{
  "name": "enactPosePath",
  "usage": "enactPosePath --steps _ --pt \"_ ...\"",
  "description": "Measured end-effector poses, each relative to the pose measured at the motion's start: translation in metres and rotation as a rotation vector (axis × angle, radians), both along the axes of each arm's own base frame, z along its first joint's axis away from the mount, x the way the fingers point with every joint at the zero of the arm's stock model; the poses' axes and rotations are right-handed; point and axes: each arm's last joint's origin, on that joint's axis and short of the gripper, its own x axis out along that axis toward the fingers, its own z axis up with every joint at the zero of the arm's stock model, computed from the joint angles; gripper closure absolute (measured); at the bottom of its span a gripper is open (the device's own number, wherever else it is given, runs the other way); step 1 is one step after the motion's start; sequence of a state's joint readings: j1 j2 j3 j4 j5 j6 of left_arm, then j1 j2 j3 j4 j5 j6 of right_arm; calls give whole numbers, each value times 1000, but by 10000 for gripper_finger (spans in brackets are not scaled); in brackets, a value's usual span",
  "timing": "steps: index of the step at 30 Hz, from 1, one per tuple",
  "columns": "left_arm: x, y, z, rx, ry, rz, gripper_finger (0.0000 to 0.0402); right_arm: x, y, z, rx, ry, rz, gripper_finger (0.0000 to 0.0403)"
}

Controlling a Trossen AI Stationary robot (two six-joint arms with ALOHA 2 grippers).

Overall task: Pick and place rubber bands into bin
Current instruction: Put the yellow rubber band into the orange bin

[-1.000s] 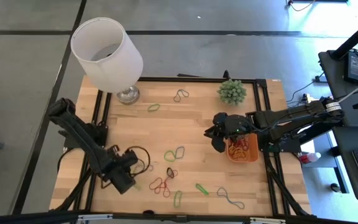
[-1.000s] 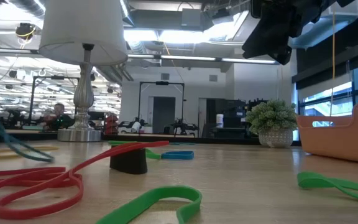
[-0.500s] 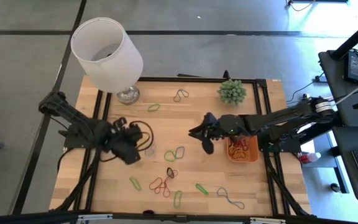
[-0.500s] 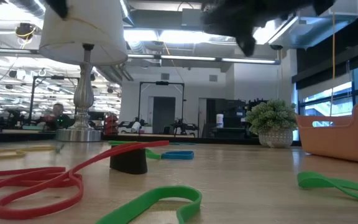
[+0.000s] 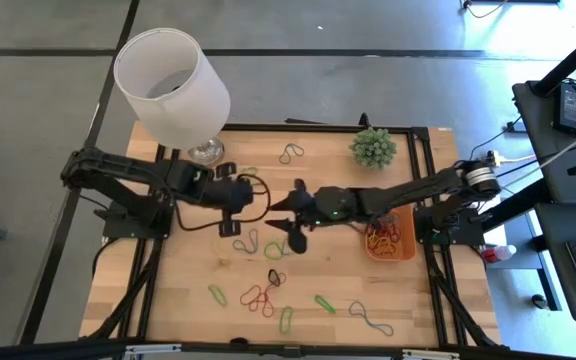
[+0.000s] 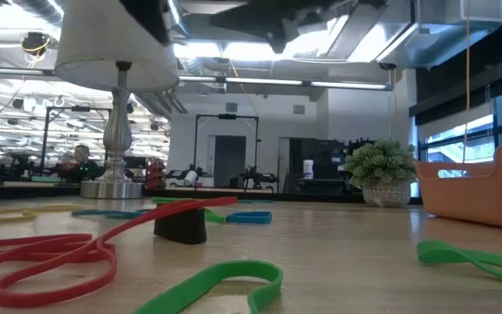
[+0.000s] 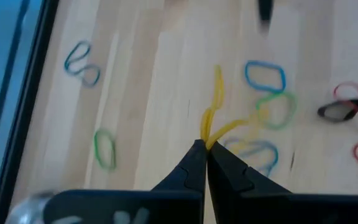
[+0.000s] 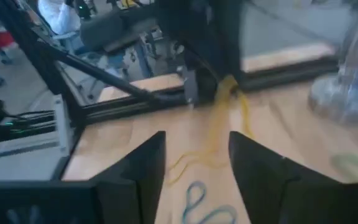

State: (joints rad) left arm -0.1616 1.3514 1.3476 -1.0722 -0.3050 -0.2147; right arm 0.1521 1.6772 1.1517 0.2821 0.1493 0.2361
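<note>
Overhead: straight down on the whole table [image 5: 198, 300], both arms and the floor around. Low: at tabletop height, level across the boards toward the room, very near a red rubber band [image 6: 50, 257]. Left wrist: down past shut fingers pinching a yellow band [image 7: 215, 115], well above the wood. Right wrist: blurred, apparently facing the left arm over the table. Shared by the wrist views: that yellow band.
</note>
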Motion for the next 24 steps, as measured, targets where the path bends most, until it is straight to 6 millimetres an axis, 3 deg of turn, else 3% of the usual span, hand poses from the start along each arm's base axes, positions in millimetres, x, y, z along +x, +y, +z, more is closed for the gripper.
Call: enactPosePath --steps 6,10,14,20,24 --pt "10 15 5 -72 -75 -65 399 34 2 3 -131 74 -53 166" --pt "9 16 3 -71 -52 -90 399 47 3 4 -164 135 -84 168" --pt "10 15 4 -71 -56 -91 399 49 3 8 -185 185 -105 225" --pt "9 15 3 -67 -50 -109 399 49 -2 8 -183 195 -120 382" --pt "10 15 3 -69 -54 -99 399 49 -6 7 -184 213 -124 388"
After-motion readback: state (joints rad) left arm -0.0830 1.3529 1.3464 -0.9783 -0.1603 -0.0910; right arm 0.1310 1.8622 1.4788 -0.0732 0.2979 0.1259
